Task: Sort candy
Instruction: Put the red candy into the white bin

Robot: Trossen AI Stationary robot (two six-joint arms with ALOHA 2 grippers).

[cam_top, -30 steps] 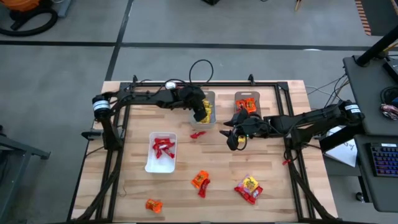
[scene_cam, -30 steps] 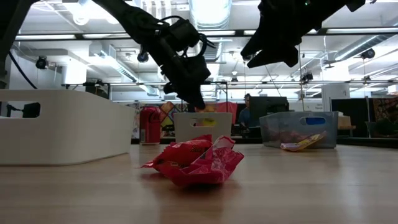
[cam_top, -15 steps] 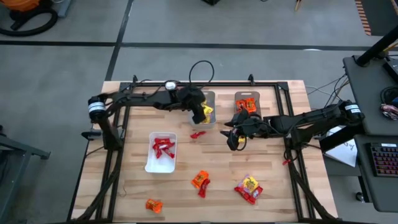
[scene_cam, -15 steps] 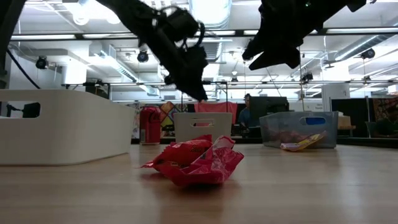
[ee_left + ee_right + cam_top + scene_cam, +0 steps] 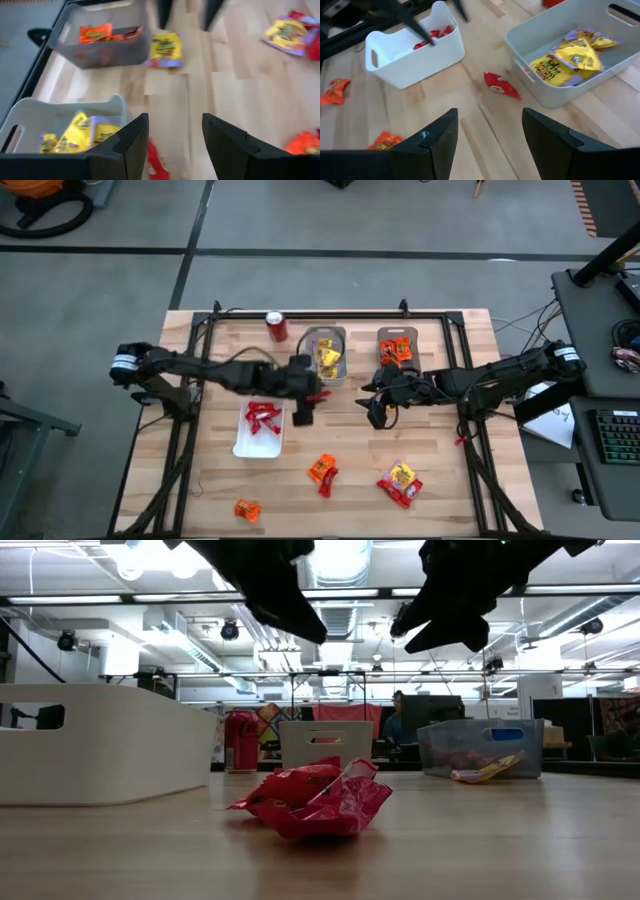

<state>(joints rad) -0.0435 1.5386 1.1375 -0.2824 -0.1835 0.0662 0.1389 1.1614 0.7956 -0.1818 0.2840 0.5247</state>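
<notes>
I read the left arm as stretched across from the left edge of the table toward its middle, lying low and nearly straight, with a slight bend along its length. The left gripper (image 5: 302, 402) points at the table's centre, and my left wrist view shows its fingers (image 5: 131, 140) spread with a clear gap and nothing between them. The right arm reaches in from the right edge, bent at the elbow. The right gripper (image 5: 375, 406) sits near centre, well apart from the left one, fingers (image 5: 437, 137) parted and empty. Both grippers hang above the tabletop.
</notes>
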